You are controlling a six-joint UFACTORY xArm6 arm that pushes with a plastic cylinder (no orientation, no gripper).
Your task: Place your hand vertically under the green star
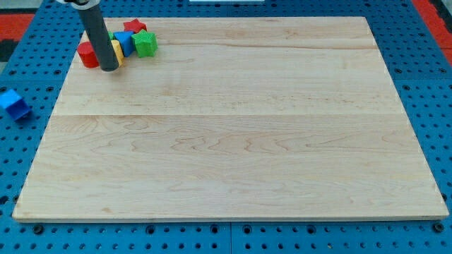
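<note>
The green star (145,43) lies near the top left corner of the wooden board (233,134). It sits at the right end of a tight cluster with a red star (134,27), a blue block (124,39), a yellow block (117,53) and a red block (88,55). My dark rod comes down from the view's top left, and my tip (109,68) rests on the board just below the yellow block, between it and the red block. The tip is left of and below the green star.
A blue block (13,102) lies off the board on the blue pegboard at the view's left. The board's left edge runs close to the cluster.
</note>
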